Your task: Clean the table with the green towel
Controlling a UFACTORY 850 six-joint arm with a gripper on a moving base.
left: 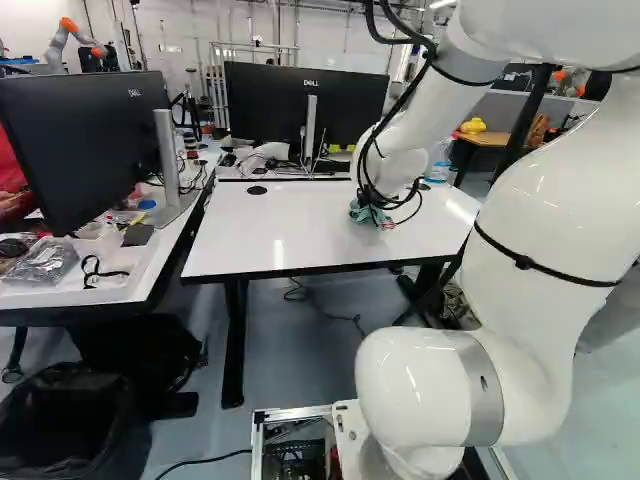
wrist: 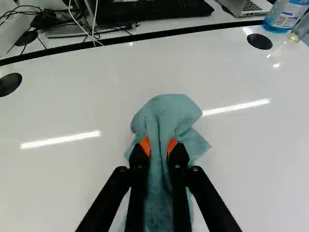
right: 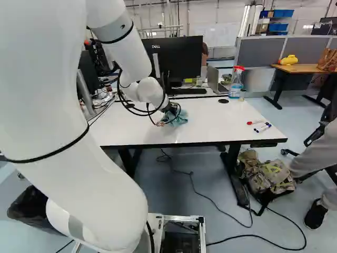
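Observation:
The gripper (right: 171, 109) is low over the white table (right: 210, 124) in the right base view, with the green towel (right: 179, 118) bunched beneath it. In the wrist view the gripper (wrist: 159, 147) is shut on the green towel (wrist: 166, 116); a fold of cloth is pinched between its orange pads. Cloth spreads on the white tabletop (wrist: 72, 179) ahead of the fingers and also trails back between them. In the left base view the arm's wrist covers most of the towel (left: 366, 214).
A spray bottle (right: 236, 83) stands at the table's far right corner, and markers (right: 262, 127) lie near its right edge. Monitors (left: 305, 105) and a keyboard (wrist: 159, 8) are on the desk behind. A cluttered desk (left: 80, 290) adjoins at the left. A backpack (right: 268, 174) lies on the floor.

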